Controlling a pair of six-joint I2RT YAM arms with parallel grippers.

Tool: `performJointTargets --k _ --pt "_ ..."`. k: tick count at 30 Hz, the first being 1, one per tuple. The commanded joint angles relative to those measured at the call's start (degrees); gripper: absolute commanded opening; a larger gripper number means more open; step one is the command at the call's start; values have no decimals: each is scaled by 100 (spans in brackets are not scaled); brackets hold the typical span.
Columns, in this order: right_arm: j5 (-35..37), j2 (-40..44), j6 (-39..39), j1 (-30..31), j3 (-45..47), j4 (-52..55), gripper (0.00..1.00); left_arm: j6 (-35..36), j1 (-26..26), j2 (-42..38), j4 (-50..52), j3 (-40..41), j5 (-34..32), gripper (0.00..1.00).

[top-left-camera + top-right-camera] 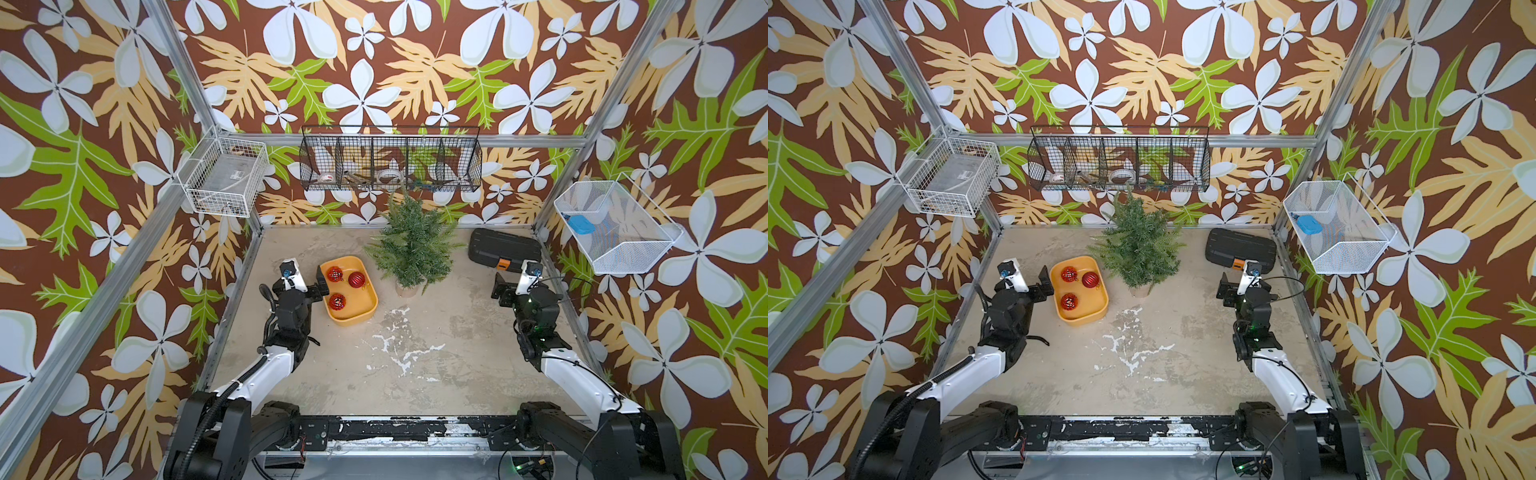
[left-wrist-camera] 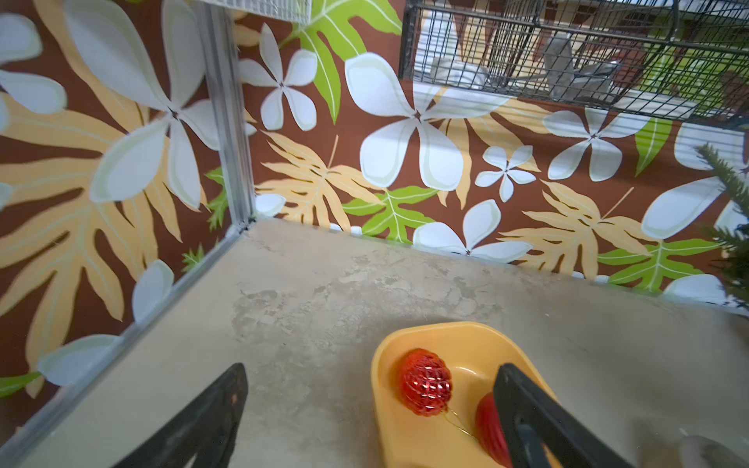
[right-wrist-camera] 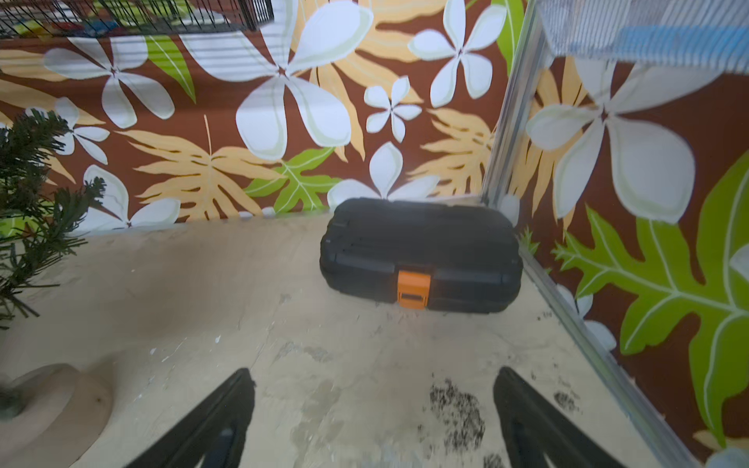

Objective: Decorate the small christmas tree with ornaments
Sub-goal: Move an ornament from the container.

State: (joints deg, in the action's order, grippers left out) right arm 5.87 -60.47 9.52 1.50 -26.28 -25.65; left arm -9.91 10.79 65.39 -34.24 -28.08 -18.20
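Observation:
The small christmas tree (image 1: 411,245) (image 1: 1138,249) stands upright on its pale base at the back middle of the table, with nothing hanging on it. Three red ornaments lie in a yellow tray (image 1: 353,318) to its left: two latticed (image 1: 335,274) (image 1: 337,301) and one ribbed (image 1: 356,279). My left gripper (image 1: 321,282) (image 2: 371,368) hangs open at the tray's left rim, one finger over the tray beside the ribbed ornament (image 2: 488,425), holding nothing. My right gripper (image 1: 500,286) (image 3: 373,372) is open over bare table, right of the tree.
A black case with an orange latch (image 1: 505,249) (image 3: 419,259) lies in the back right corner. A black wire basket (image 1: 390,158) hangs on the back wall just above the tree top. White wire baskets (image 1: 226,176) (image 1: 615,226) hang on the side walls.

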Motion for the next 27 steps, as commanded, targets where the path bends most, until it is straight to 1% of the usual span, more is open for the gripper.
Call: performJointTargets --k 1,2,4,6,9,11,15,16,17,19,20,24,27 --pt "-394 88 629 4 -335 1438 94 -877 145 63 2179 -666 411 93" --pt "-644 88 619 0 -408 1607 93 -898 201 96 2412 -835 677 93" --pt "-895 95 639 0 -421 1762 91 -850 345 123 2880 -1110 921 90" --pt "-991 133 604 4 -412 1885 91 -668 424 194 3515 -1410 1283 90" --pt "-1133 171 603 1 -348 1931 91 -585 481 478 4298 -1813 1735 89" --pt "-1292 153 584 0 -327 1919 91 -602 538 706 4849 -2107 1839 88" --pt "-1474 115 587 0 -323 1847 90 -455 775 1107 5628 -2609 1515 83" --pt "-1459 98 586 0 -341 1858 90 -289 814 1195 5739 -2723 1627 82" --pt "-1441 84 596 0 -364 1883 90 -222 845 1262 5766 -2780 1749 82" --pt "-1422 54 611 4 -409 1936 90 -321 906 1301 5766 -2858 1688 82" --pt "-1414 46 613 0 -412 1949 90 -363 923 1325 5794 -2897 1659 81" --pt "-1386 38 617 4 -421 1960 90 -614 955 1809 6434 -3400 1093 67" --pt "-1363 48 639 0 -450 2019 90 -666 996 2136 6885 -3631 707 66"
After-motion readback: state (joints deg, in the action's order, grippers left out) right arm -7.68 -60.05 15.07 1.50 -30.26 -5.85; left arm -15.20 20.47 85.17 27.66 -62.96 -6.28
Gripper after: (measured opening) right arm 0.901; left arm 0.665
